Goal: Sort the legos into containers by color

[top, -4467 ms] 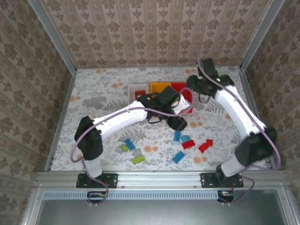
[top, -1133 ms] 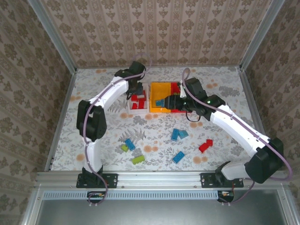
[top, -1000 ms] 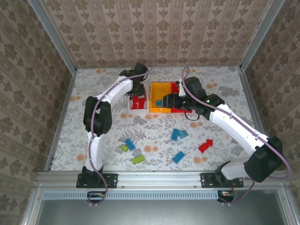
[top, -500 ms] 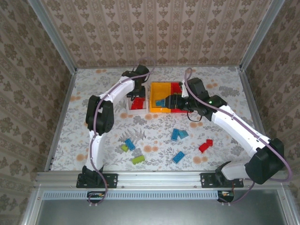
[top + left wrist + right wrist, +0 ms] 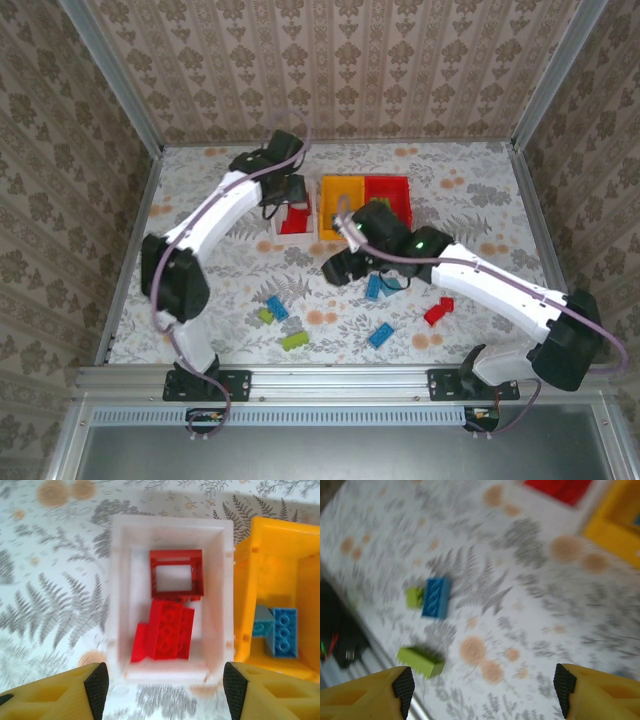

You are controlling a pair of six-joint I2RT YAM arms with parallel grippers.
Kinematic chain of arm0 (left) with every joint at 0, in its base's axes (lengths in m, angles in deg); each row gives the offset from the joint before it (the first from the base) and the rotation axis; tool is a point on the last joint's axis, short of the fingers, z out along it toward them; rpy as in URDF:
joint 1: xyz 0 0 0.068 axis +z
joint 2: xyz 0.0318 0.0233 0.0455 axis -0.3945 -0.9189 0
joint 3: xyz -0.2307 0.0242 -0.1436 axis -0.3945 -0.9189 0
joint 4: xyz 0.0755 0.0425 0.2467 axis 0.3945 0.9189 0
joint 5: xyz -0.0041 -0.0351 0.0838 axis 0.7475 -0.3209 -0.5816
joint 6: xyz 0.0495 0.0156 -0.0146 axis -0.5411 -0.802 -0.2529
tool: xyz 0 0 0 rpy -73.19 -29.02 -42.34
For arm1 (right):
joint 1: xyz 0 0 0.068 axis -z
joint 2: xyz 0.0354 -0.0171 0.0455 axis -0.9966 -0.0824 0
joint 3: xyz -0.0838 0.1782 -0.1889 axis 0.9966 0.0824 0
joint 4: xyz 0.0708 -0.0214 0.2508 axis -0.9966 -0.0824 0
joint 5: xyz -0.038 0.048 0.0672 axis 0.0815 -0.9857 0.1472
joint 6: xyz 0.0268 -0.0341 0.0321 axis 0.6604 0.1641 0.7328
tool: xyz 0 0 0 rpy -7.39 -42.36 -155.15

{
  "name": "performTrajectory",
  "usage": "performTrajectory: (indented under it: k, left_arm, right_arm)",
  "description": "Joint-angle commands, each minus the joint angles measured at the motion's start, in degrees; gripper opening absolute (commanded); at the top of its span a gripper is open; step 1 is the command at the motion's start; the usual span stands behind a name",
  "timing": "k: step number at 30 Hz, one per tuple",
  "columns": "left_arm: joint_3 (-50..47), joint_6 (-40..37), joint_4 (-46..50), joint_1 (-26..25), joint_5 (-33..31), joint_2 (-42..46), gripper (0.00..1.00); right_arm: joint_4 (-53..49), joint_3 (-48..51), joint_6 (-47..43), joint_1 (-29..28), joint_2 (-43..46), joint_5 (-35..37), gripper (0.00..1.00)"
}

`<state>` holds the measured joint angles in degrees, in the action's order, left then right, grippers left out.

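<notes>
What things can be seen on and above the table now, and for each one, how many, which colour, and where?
white plastic bin: one, left end of the far row
yellow-orange plastic bin: one, middle of the row
red plastic bin: one, right end; contents unclear
red studded bricks: at least three, in the white bin
blue studded bricks: two, in the yellow-orange bin
loose blue bricks: at least three, near half of the table
loose lime green bricks: two, near left
loose red bricks: two, near right
left gripper: open, above the white bin
right gripper: open, above the loose bricks
</notes>
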<state>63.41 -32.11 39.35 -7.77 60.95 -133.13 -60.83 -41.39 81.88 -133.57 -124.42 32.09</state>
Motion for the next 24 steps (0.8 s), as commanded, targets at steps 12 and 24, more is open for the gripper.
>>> performTrajectory:
  k: [12, 24]
  left_arm:
    - [-34.95, 1.73, 7.44, 11.18, 19.48, 41.27, 0.69]
    - [-39.58, 0.57, 21.52, 13.78, 19.57, 56.89, 0.70]
  right_arm:
    - [10.24, 3.01, -28.51, -16.33, -17.06, -1.19, 0.85]
    - [13.97, 0.24, -36.20, -18.16, -26.74, 4.79, 0.87]
